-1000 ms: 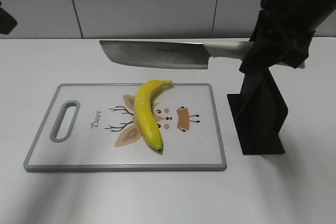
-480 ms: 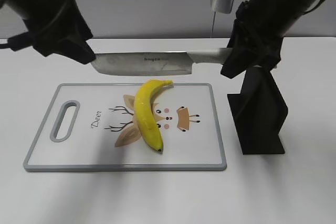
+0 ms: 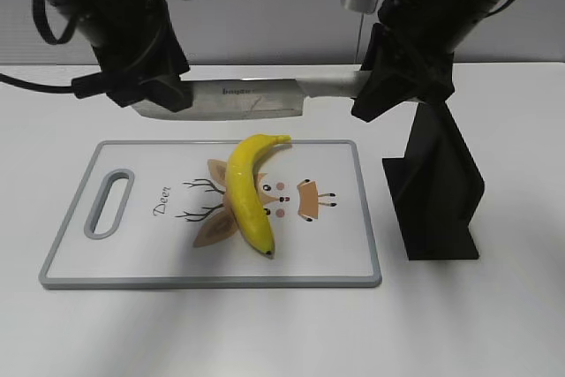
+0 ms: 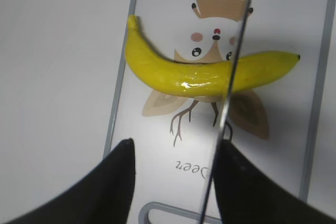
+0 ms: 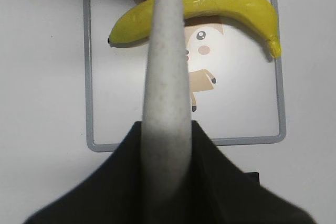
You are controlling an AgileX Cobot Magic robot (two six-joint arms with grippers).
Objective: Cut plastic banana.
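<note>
Banana point(image 3: 247, 190) on board, below knife point(image 3: 247, 99) held by right gripper point(image 3: 388, 86).

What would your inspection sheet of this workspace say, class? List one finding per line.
Surface: white table, cutting board lying flat on it.
Job's things: plastic banana whole, on the board; knife held level above it.
Clutter: black stand beside the board.
Grippers: right gripper shut on the knife handle; left gripper at the blade tip, grip unclear.
Cables: black cable at left.
Surroundings: grey wall panels.
</note>
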